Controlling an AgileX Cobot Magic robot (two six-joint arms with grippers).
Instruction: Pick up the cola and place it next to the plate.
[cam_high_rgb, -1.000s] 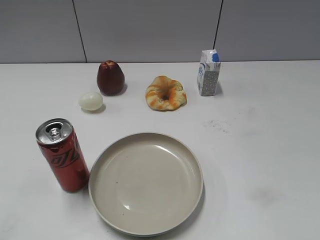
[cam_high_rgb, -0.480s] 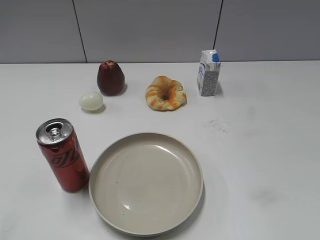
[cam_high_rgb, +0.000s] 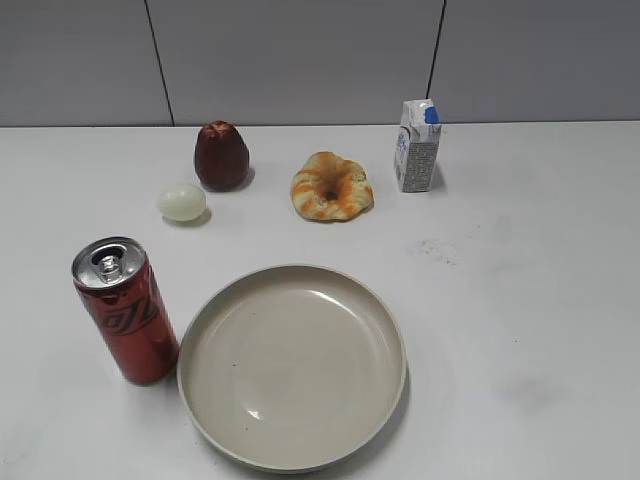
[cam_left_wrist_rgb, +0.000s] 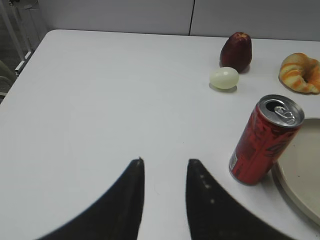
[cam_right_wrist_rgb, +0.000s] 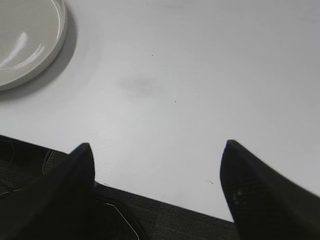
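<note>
The cola (cam_high_rgb: 128, 312), a tall slim red can with a silver pull-tab top, stands upright at the front left, right beside the plate (cam_high_rgb: 292, 365), a large round beige dish. In the left wrist view the cola (cam_left_wrist_rgb: 265, 140) is right of my left gripper (cam_left_wrist_rgb: 165, 162), which is open and empty, with bare table between its jaws. The plate's rim (cam_left_wrist_rgb: 300, 180) shows at that view's right edge. My right gripper (cam_right_wrist_rgb: 157, 147) is open and empty over the table's front edge; the plate (cam_right_wrist_rgb: 30, 35) lies at its upper left. Neither gripper appears in the exterior view.
At the back stand a dark red apple (cam_high_rgb: 221, 156), a pale egg (cam_high_rgb: 181, 202), a croissant (cam_high_rgb: 331, 186) and a small white-and-blue carton (cam_high_rgb: 417, 146). The apple (cam_left_wrist_rgb: 236, 51), egg (cam_left_wrist_rgb: 224, 78) and croissant (cam_left_wrist_rgb: 300, 73) also show in the left wrist view. A grey wall runs behind the table.
</note>
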